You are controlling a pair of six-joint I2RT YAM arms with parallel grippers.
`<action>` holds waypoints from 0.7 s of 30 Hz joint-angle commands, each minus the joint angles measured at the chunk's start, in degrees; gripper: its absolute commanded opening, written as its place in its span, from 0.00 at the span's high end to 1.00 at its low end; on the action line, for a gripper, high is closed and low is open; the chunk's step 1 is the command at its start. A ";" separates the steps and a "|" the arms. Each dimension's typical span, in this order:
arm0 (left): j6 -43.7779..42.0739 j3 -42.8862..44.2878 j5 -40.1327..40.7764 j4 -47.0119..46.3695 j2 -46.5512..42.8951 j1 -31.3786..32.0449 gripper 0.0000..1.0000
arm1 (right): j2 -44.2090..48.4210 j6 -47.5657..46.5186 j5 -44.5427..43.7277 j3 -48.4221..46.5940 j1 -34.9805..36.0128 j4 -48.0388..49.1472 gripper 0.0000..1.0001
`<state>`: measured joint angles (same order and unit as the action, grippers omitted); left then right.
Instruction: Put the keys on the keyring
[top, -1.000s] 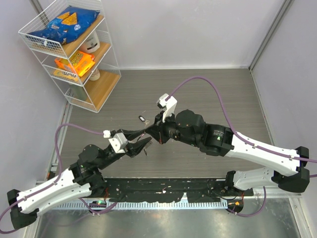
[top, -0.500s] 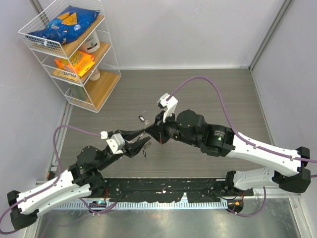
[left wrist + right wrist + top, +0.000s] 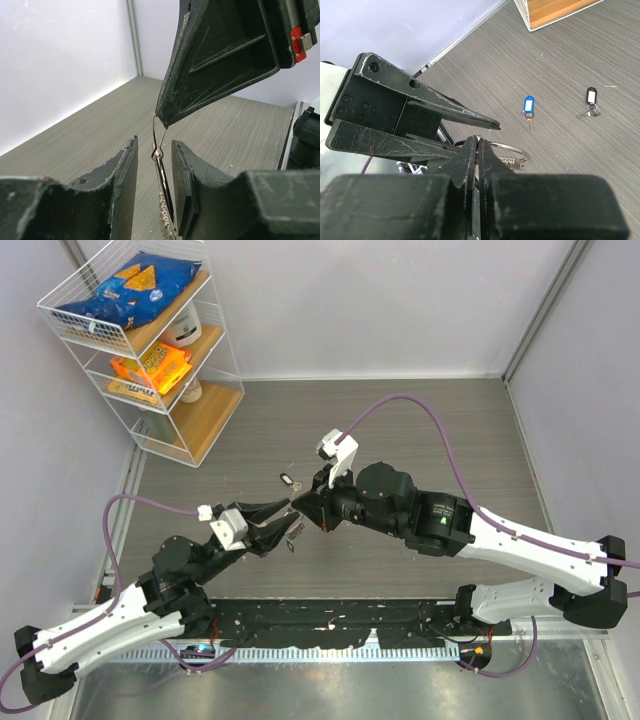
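The keyring (image 3: pixel 506 146), a thin silver loop with a short chain hanging from it, is held above the table. My right gripper (image 3: pixel 479 141) is shut on its top edge. In the left wrist view the keyring (image 3: pixel 159 159) stands edge-on between the fingers of my left gripper (image 3: pixel 153 143), which is open with a gap on each side. From above, the two grippers meet tip to tip, the left gripper (image 3: pixel 284 518) and the right gripper (image 3: pixel 303 508). A key with a blue tag (image 3: pixel 529 106) and a key with a dark tag (image 3: pixel 590 97) lie on the table beyond.
A white wire rack (image 3: pixel 150 340) with snack packs stands at the back left. One tagged key (image 3: pixel 285 479) lies just behind the grippers. A purple cable (image 3: pixel 400 400) arcs over the right arm. Grey walls close the table in on three sides.
My left gripper is closing and has otherwise hardly moved. The keyring stays in my right gripper, which has hardly moved.
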<state>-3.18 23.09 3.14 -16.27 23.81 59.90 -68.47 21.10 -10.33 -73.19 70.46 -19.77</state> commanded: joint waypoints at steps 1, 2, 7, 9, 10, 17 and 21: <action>0.19 0.11 1.00 -3.41 -0.70 0.13 0.63 | 1.32 -0.89 0.22 -2.40 0.47 3.60 0.94; 0.19 0.02 0.99 -3.50 -0.70 0.04 0.63 | 1.32 -0.89 0.13 -2.31 0.47 3.60 0.94; 0.19 -0.06 0.82 -3.59 -1.14 0.13 0.65 | 1.32 -1.06 -0.13 -2.31 0.56 3.51 0.94; 0.10 0.02 0.82 -3.59 -0.96 0.04 0.66 | 1.32 -1.15 -0.31 -2.31 0.56 3.68 0.94; 0.10 0.02 0.82 -3.59 -1.05 0.04 0.67 | 1.32 -1.06 -0.31 -2.31 0.56 3.69 0.94; 0.19 -0.06 0.47 -3.50 -1.14 0.13 0.68 | 1.32 -1.06 -0.40 -2.31 0.65 3.69 0.94; 0.28 0.02 0.12 -3.59 -0.79 0.04 0.69 | 1.32 -1.15 -0.31 -2.48 0.65 3.69 0.94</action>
<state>-3.18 23.05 3.40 -16.95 23.09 59.90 -68.47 20.69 -10.37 -73.19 70.76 -19.77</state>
